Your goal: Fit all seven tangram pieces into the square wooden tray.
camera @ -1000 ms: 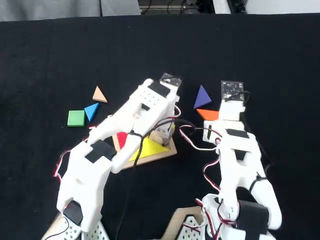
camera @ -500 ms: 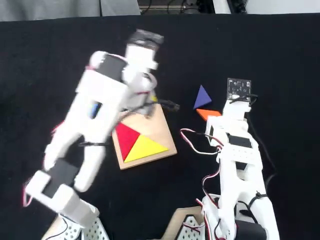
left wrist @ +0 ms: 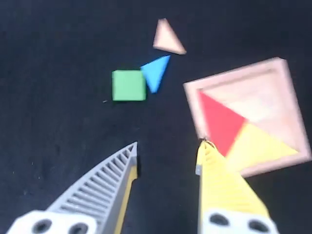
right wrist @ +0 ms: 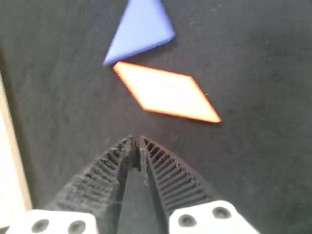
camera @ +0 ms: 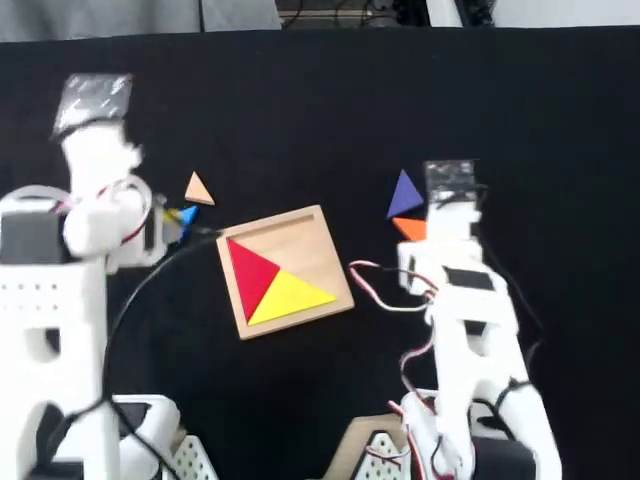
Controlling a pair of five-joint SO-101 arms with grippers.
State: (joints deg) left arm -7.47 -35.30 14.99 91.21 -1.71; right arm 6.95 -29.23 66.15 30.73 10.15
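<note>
Here the tray [camera: 300, 240] on the desk [camera: 480, 100] holds a red triangle [camera: 250, 272] and a yellow triangle [camera: 290, 297]. The left end effector [left wrist: 168, 145] hangs open near the green square [left wrist: 128, 85]; the right end effector [right wrist: 135, 141] is closed, just short of the orange parallelogram [right wrist: 165, 92].

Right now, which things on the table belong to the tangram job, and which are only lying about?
Job: square wooden tray, red triangle and yellow triangle inside it; loose tan triangle, blue triangle, green square, purple triangle, orange parallelogram.
Lying about: black cloth, cables behind the table.
</note>
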